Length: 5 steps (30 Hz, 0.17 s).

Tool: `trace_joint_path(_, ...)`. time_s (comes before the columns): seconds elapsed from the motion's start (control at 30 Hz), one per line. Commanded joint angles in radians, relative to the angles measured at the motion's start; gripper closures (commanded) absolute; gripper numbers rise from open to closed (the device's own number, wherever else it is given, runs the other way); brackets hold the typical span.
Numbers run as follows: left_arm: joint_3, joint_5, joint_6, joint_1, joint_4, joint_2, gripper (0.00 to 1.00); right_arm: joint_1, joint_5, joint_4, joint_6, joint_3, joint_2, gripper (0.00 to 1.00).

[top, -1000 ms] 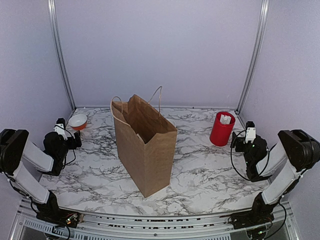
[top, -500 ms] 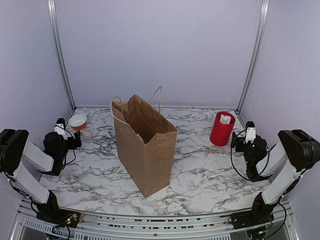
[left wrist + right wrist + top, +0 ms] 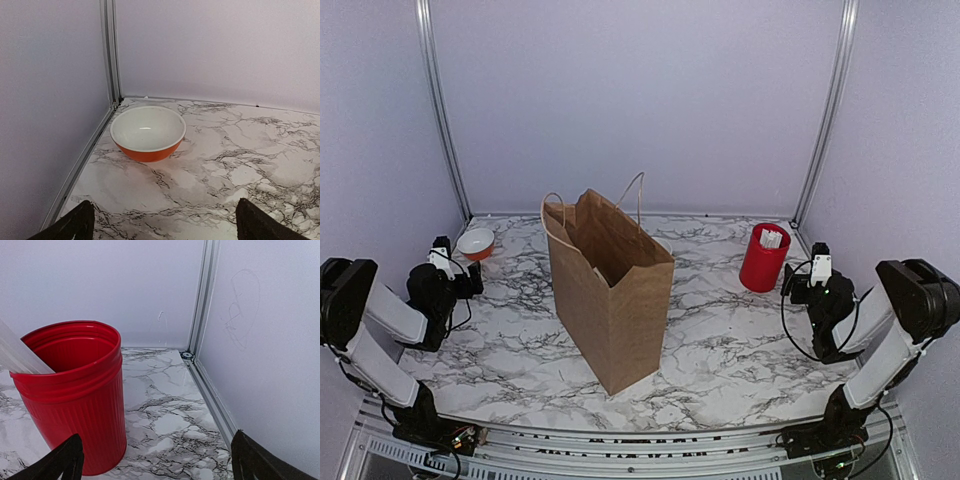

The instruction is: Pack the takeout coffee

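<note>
**Operator:** What is on the table, biggest first?

**Spotter:** You have the marble table [image 3: 720,350], with a brown paper bag [image 3: 615,300] standing upright and open in the middle. A red cup [image 3: 763,258] holding white sticks [image 3: 20,357] is at the back right. An orange bowl [image 3: 147,137] with a white inside sits in the back left corner.

**Operator:** And the takeout coffee?

**Spotter:** You cannot see it in any view. It may be down inside the bag or hidden behind it, but I cannot tell which because the bag's mouth is too dark. Check there first.

**Operator:** What about my grippers?

**Spotter:** Both sit low at the table's sides, well away from the bag. The left gripper [image 3: 162,227] faces the bowl with its fingers spread wide and nothing between them. The right gripper [image 3: 155,465] is the same, and it is just beside the red cup.

**Operator:** How should I hold the coffee once I find it?

**Spotter:** Expect a light cup with a soft paper wall that buckles if you squeeze it. The lid is probably slick and could pop off. Take hold around the body just under the lid, close gently, and keep it upright.
</note>
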Motion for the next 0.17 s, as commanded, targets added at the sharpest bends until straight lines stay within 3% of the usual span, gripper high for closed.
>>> trace_joint_path(0.0,0.0,0.007,0.002,0.003,0.041,0.005,0.01,-0.009,0.005,0.022,0.003,0.018,-0.001,0.0)
trace_joint_path(0.13,0.0,0.007,0.003,0.003,0.04,0.006,0.01,-0.009,0.005,0.022,0.004,0.019,0.0,0.0)
